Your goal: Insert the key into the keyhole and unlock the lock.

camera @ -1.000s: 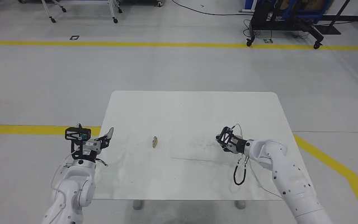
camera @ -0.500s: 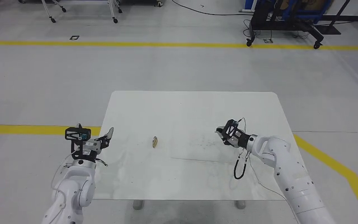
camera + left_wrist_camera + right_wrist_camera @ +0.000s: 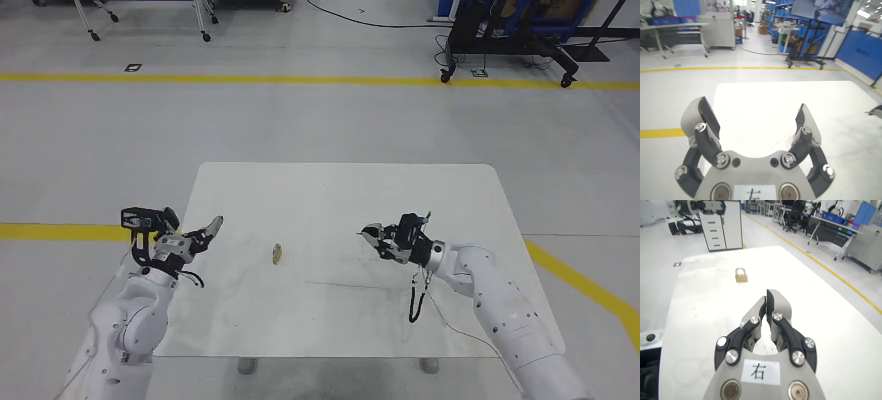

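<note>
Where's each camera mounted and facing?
Top view: on the robot above the arms, looking down at the table; both arms show, lock between.
Left wrist view: on the left wrist, facing across the table; open left jaws in front.
Right wrist view: on the right wrist, facing the lock along the table; shut right jaws in front.
Shared: lock in top and right wrist views.

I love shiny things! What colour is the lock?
Lock: brass-gold, silver loop; right wrist view.

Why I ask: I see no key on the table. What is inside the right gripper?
The right gripper is shut, pads pressed together. A key is pinched between them: its thin end sticks out past the jaw tips in the top view.
</note>
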`<state>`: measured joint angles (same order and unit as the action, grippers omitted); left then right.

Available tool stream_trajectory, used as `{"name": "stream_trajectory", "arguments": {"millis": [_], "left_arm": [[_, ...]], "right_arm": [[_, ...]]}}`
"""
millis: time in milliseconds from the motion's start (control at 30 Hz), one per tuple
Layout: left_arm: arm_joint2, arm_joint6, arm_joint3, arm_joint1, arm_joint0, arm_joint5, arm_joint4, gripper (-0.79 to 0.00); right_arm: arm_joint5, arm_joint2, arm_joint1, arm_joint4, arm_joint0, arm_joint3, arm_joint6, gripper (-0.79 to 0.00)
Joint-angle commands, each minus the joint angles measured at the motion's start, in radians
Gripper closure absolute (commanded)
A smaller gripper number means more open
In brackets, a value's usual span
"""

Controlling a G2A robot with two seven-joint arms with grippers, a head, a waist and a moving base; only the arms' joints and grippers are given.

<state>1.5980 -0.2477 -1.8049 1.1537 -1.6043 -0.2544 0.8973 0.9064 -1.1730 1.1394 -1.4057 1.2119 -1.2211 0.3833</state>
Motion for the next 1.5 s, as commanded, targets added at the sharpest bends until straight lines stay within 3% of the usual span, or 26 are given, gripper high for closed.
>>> {"name": "stream_trajectory", "arguments": {"millis": [0,133,200,400,733,800,967,1167,1267,1433,1467], "left_arm": [[-0.024,-0.122,0.036,0.0,0.064,-0.05,-0.139,-0.785],[-0.091,-0.339,0.089,-0.001,0.183,-0.074,-0.247,-0.785],[-0.125,-0.375,0.074,0.0,0.207,-0.077,-0.239,-0.785],[-0.125,-0.375,0.074,0.0,0.207,-0.077,-0.239,-0.785],[-0.137,-0.337,0.064,0.0,0.195,-0.07,-0.198,-0.785],[-0.154,-0.324,0.076,0.005,0.189,-0.095,-0.301,-0.785],[-0.215,-0.469,0.211,0.015,0.286,-0.182,-0.686,-0.785],[-0.318,-0.775,0.449,0.03,0.465,-0.287,-1.126,-0.785],[-0.371,-0.87,0.546,0.038,0.539,-0.316,-1.187,-0.785],[-0.448,-0.907,0.651,0.057,0.624,-0.408,-1.22,-0.779],[-0.461,-0.891,0.66,0.059,0.634,-0.427,-1.203,-0.582]], "right_arm": [[0.031,0.037,0.007,-0.014,-0.019,0.044,0.12,0.0],[0.088,0.093,0.019,-0.049,-0.058,0.126,0.32,0.0],[0.084,0.111,0.019,-0.106,-0.077,0.161,0.394,0.0],[0.032,0.15,0.004,-0.168,-0.089,0.171,0.498,0.0],[0.03,0.151,0.002,-0.17,-0.089,0.17,0.501,0.0],[0.03,0.152,0.002,-0.166,-0.088,0.167,0.498,0.0],[0.094,0.183,0.014,-0.034,-0.089,0.136,0.437,0.0],[0.106,0.329,0.017,0.18,-0.126,0.154,0.425,0.0],[0.106,0.422,0.005,0.276,-0.163,0.156,0.425,0.0],[0.106,0.549,-0.017,0.417,-0.234,0.188,0.425,0.0],[0.106,0.57,-0.018,0.442,-0.248,0.199,0.425,0.0]]}}
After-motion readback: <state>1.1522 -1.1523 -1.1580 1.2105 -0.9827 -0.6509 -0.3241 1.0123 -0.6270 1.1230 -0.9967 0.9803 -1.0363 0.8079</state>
